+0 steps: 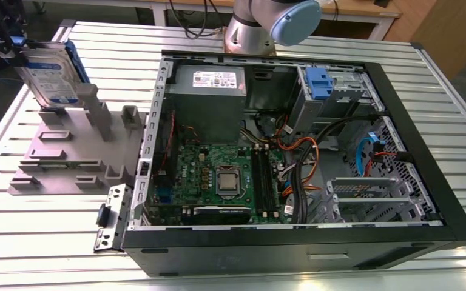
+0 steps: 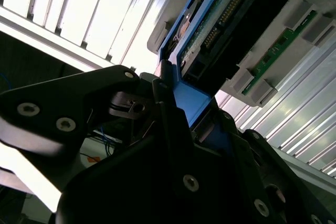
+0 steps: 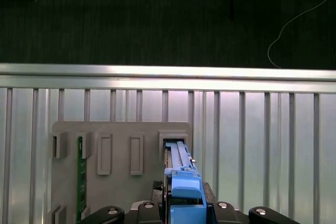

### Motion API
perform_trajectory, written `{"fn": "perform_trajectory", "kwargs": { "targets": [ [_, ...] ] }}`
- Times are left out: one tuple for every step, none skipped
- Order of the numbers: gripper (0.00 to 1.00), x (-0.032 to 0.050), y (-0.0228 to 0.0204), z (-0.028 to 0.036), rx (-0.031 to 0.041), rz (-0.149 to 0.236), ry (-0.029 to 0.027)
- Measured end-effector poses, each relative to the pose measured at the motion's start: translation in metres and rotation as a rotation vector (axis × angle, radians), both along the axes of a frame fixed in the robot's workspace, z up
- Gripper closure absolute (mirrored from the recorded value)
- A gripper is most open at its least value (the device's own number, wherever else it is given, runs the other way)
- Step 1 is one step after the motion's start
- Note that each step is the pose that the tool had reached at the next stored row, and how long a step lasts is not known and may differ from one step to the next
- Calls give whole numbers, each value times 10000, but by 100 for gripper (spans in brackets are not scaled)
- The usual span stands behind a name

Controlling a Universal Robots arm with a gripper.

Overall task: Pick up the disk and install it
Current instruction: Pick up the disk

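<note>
My pincer (image 3: 187, 209) is clenched on the blue carrier end of the disk (image 1: 48, 77). The disk stands on edge, long axis roughly upright, its lower end at a slot of the grey rack (image 1: 59, 151), far on the exterior view's left. Bare bench (image 1: 39, 242) lies nearer; the open computer case (image 1: 437, 182) sits just beside the rack.

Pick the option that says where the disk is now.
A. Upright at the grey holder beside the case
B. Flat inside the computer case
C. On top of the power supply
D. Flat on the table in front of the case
A. In the exterior view the disk stands upright at the grey holder, outside the case, and in the second wrist view the gripper is closed on its blue carrier.
</note>
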State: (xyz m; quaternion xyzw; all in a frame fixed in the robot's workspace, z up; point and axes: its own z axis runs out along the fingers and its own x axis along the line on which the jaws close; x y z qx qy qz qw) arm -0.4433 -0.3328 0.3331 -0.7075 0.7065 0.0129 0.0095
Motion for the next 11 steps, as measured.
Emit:
{"fn": "perform_trajectory", "kwargs": {
  "targets": [
    [64,0,0,0,0,0,0],
    [64,0,0,16,0,0,0],
    [64,0,0,16,0,0,0],
    [64,0,0,19,0,0,0],
    [64,0,0,25,0,0,0],
    [64,0,0,27,0,0,1],
    [64,0,0,28,0,0,0],
    [64,0,0,31,-1,0,1],
    [64,0,0,34,-1,0,2],
    [64,0,0,38,0,0,1],
    [64,0,0,43,-1,0,1]
  ]
}}
